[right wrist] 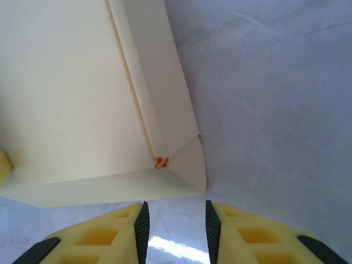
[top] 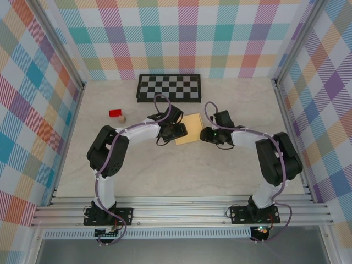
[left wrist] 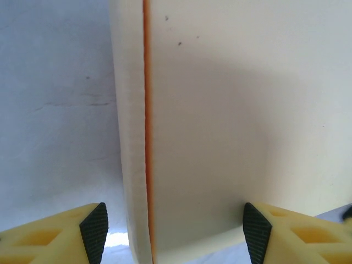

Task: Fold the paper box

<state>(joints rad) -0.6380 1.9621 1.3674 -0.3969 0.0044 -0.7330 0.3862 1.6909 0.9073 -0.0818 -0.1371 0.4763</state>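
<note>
Nearest, both grippers meet at the paper box (top: 192, 123), which lies flat in the middle of the counter (top: 165, 176). The left gripper (left wrist: 176, 234) stands wide open across one edge of the box, not pinching it. The right gripper (right wrist: 176, 231) is narrowly open and holds nothing, with a box corner just ahead. From above, the arms overlap the box's left and right sides. To the left, well apart, lie a red block (top: 115, 113) and a tan cube (top: 122, 118). Farther back, a checkerboard (top: 169, 88) lies by the back wall.
</note>
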